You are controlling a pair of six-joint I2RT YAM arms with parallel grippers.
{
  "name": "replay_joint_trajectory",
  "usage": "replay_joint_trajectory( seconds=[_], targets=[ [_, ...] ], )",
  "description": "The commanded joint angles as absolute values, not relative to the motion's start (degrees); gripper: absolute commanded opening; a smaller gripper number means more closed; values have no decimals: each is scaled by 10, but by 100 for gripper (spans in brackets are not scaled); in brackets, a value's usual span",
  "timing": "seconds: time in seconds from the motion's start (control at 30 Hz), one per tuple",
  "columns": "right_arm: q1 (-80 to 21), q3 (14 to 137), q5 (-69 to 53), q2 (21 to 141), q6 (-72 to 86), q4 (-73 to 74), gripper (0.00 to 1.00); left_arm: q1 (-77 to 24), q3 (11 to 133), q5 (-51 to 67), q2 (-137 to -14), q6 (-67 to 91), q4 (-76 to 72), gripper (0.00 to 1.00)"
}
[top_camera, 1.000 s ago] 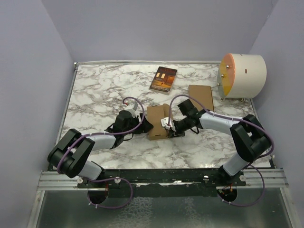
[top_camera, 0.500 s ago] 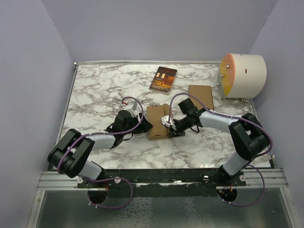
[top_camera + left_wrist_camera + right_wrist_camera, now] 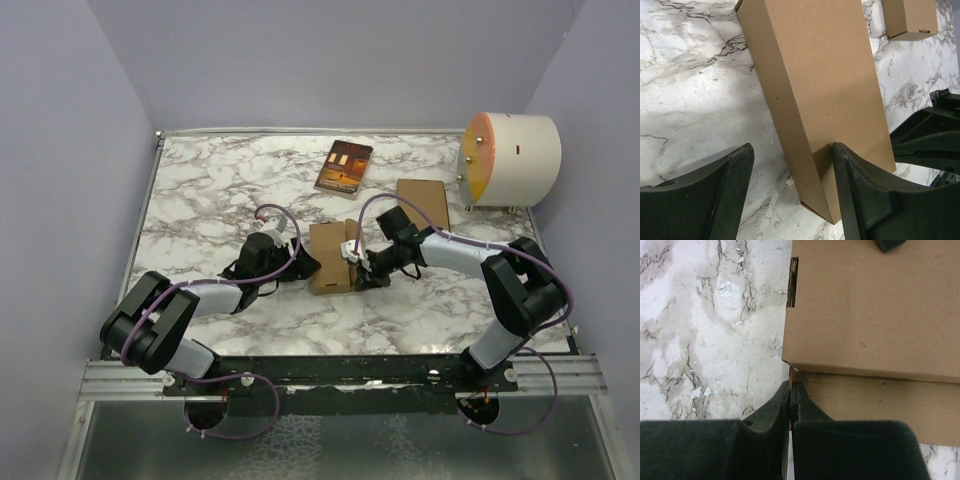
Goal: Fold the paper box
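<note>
1. Left gripper [image 3: 792, 150]: low over the marble tabletop [image 3: 210, 190], left of centre. Its fingers [image 3: 732, 195] are spread apart. The near end of the paper box sits in the gap, and the right finger overlaps that end's corner.
2. Paper box [image 3: 329, 258]: plain brown slim carton, lying flat near the middle of the tabletop, long axis running from far edge to near edge, between the two grippers.
3. Book [image 3: 343, 167]: dark red-brown picture cover, flat, near the middle of the far edge, well apart from the box.
4. Right gripper [image 3: 790, 387]: at the box's right side. Its fingers [image 3: 765, 425] are pressed together on what appears to be a thin cardboard edge at a box corner.
5. Larger brown carton [image 3: 423, 202]: flat, toward the right edge.
6. White drum [image 3: 512, 158] with an orange face: far right corner.
</note>
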State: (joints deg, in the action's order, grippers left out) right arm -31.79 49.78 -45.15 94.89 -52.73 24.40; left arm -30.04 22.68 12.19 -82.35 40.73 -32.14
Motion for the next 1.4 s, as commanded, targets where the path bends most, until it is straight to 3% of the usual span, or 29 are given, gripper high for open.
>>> replay_joint_trajectory(
  seconds=[0.0, 0.47, 1.37],
  targets=[
    [-315, 504, -464, 963, -484, 275, 1, -291, 212, 98, -835, 396, -293, 65],
    [-315, 508, -464, 956, -448, 259, 1, -294, 239, 106, -836, 396, -264, 65],
    [-332, 512, -458, 940, -435, 256, 1, -343, 328, -13, -842, 417, -96, 67]
  ],
)
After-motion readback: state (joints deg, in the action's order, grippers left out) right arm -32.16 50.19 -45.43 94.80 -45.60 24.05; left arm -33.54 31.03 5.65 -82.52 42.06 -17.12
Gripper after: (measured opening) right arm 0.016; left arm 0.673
